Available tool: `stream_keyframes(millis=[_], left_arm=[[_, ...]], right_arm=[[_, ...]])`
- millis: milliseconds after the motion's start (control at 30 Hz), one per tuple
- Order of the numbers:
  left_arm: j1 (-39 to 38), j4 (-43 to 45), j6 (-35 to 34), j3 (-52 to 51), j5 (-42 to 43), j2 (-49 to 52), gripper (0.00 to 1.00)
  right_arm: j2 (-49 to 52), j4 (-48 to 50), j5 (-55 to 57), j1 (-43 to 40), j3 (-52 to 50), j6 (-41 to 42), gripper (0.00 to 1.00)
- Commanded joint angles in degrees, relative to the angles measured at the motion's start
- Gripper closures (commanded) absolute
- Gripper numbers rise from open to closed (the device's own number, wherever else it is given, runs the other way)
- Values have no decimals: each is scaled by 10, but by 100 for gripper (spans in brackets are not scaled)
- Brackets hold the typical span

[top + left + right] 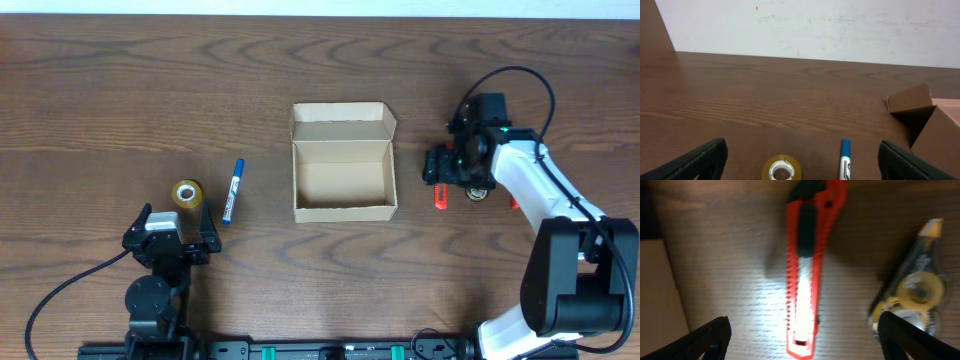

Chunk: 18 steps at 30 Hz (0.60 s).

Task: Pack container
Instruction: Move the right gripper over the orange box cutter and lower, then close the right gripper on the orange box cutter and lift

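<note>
The tan cardboard container (343, 165) stands open and empty at the table's middle, its flap lid folded back; a corner shows in the left wrist view (920, 107) and an edge in the right wrist view (657, 295). My right gripper (455, 175) is open, hovering just above a red box cutter (807, 270), whose tip shows in the overhead view (439, 197). A clear-and-yellow correction tape dispenser (912, 292) lies beside the cutter. My left gripper (172, 232) is open and empty, near a roll of tape (187, 193), also seen from the left wrist (782, 169), and a blue marker (233, 190).
The marker also shows in the left wrist view (845, 160), right of the tape roll. Another small red thing (515, 203) peeks out from under my right arm. A white wall rises beyond the table's far edge.
</note>
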Motion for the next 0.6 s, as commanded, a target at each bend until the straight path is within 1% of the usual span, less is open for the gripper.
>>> stream_keyframes(millis=[0,567], left_arm=[[-1,-21,-6,-11,-14,0,5],[-1,-21,-6,-11,-14,0,5]], right_arm=[[1,4,1,-14,-2,1,12],[39,15,1,-10,-2,-4,13]])
